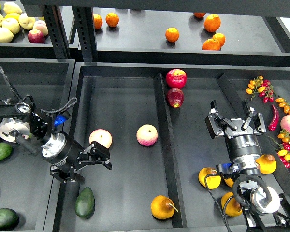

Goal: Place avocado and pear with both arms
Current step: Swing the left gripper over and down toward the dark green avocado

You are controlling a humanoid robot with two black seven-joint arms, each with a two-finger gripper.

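The dark green avocado lies at the front left of the middle tray. The golden pear with a brown stem lies at the tray's front right, beside the divider. My left gripper is open and empty. It hangs just above the avocado and below a pink-yellow apple, touching neither. My right gripper is open and empty over the right tray, well up and right of the pear.
A second pink-yellow apple lies mid-tray. Two red apples sit by the black divider. Lighter green avocados lie in the left tray. Yellow pears lie around my right arm. Oranges sit on the back shelf.
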